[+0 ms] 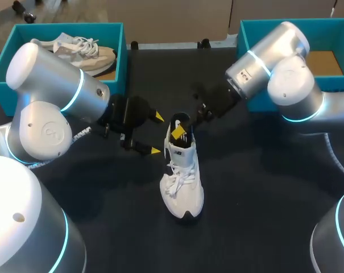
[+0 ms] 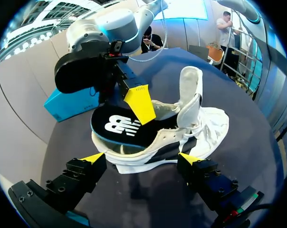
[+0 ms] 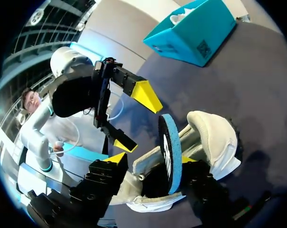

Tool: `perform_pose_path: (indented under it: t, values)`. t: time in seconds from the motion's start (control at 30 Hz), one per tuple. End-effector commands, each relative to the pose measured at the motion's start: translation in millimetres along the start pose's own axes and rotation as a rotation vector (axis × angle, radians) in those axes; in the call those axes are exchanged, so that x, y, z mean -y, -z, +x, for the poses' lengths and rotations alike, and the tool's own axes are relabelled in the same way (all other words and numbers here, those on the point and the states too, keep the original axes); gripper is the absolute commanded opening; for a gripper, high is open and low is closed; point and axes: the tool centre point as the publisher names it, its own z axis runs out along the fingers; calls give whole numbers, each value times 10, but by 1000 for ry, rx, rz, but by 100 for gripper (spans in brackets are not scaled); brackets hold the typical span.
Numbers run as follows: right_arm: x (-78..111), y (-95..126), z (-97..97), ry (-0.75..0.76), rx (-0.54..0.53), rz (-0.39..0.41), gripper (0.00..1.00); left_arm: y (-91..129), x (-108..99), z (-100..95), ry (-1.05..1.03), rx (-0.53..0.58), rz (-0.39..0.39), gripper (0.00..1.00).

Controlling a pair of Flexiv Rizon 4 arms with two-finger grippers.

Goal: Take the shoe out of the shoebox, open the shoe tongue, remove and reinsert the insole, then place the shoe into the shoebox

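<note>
White lace-up sneaker (image 1: 182,182) stands on the black counter (image 1: 262,199). Black blue-backed foam insole (image 2: 117,124) sticks half out of the sneaker's heel opening. Right fingers (image 3: 115,158) spread, one tip against the insole. Left fingers (image 2: 93,158) released, just beside the sneaker's heel.
</note>
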Motion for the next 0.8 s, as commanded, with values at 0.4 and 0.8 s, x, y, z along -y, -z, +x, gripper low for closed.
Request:
perform_pose_path:
  t: [0.4,0.8]
  values:
    - [-2,114,-32,-19,16,25,69,-5,10,4,1,0,-6,100]
    - [-76,191,-8,11,61,-3,70,-5,10,4,1,0,-6,100]
